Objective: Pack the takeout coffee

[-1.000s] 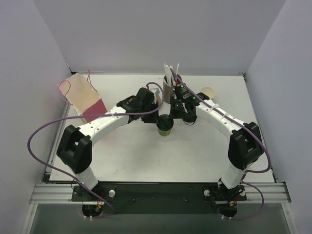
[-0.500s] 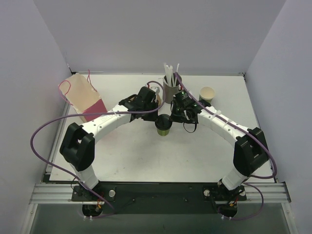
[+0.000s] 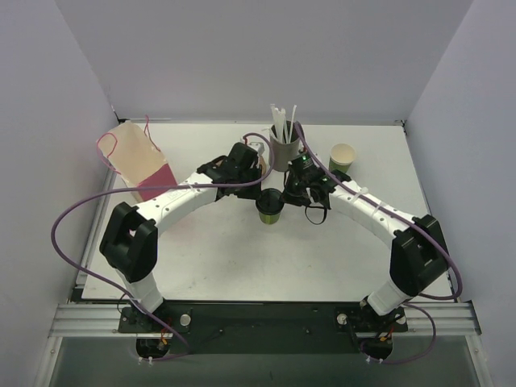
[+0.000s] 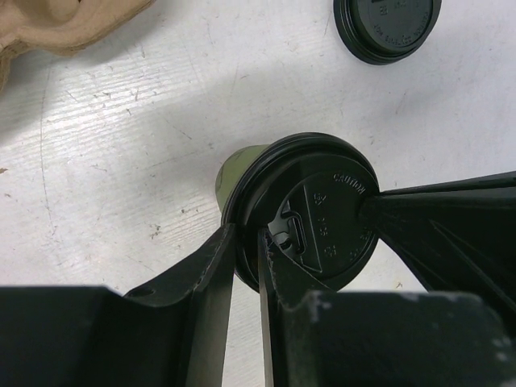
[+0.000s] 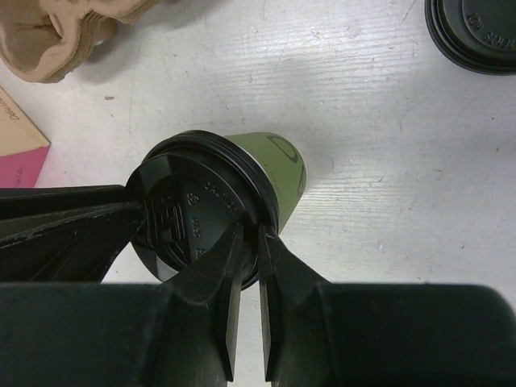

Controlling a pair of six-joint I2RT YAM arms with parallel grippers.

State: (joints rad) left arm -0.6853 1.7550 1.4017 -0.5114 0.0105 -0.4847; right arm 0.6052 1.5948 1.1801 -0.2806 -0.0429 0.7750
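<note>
The takeout coffee (image 3: 270, 208) is a small green paper cup that stands mid-table with a black lid (image 4: 322, 214) on top. My left gripper (image 4: 246, 250) is shut on the lid's rim from one side, one finger inside the edge and one outside. From the opposite side my right gripper (image 5: 250, 242) pinches the same rim (image 5: 201, 205). In the top view the left gripper (image 3: 258, 193) and the right gripper (image 3: 287, 196) flank the cup. Its green wall (image 5: 280, 161) shows below the lid.
A grey holder of white straws (image 3: 283, 147) stands just behind the cup. A second green cup with a cream inside (image 3: 342, 156) sits back right. A spare black lid (image 4: 387, 28) and a cardboard cup carrier (image 5: 56, 36) lie nearby. A tan and pink paper bag (image 3: 139, 164) lies far left.
My right arm swung outward and its gripper turned a little against the cup, uncovering more of the cream-inside cup behind it. Its jaws stayed shut on the rim. The left gripper held still.
</note>
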